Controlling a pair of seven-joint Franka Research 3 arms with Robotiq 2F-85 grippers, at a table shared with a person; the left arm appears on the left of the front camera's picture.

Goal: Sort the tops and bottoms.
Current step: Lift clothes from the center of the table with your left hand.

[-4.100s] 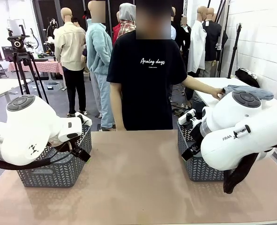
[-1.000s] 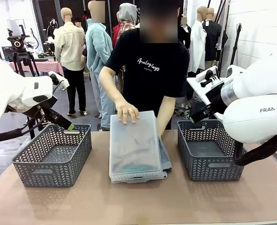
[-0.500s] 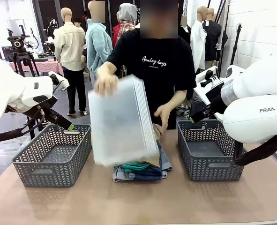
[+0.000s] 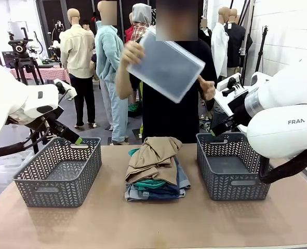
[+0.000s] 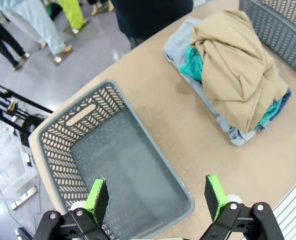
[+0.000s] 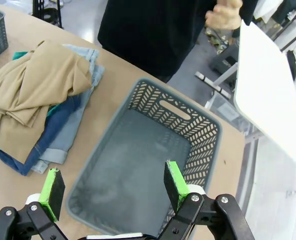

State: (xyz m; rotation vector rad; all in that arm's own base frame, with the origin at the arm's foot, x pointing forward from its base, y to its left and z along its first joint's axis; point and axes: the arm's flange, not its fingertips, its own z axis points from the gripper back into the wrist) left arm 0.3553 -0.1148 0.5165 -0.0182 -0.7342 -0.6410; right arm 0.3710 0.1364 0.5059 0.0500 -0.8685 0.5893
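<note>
Left claw [image 5: 156,196] open and empty above the left basket [image 5: 62,145]; right claw [image 6: 113,187] open and empty above the right basket [image 6: 203,131]; between the baskets lies one pile: tan shirt [image 4: 153,155] on top, teal shirt [image 4: 149,183] beneath, denim shorts [image 4: 158,193] at the bottom.

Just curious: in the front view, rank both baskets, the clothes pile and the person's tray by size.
Left basket and right basket: alike, largest.
Clothes pile next.
Tray last, but it's tilted and farther, so unsure.
</note>
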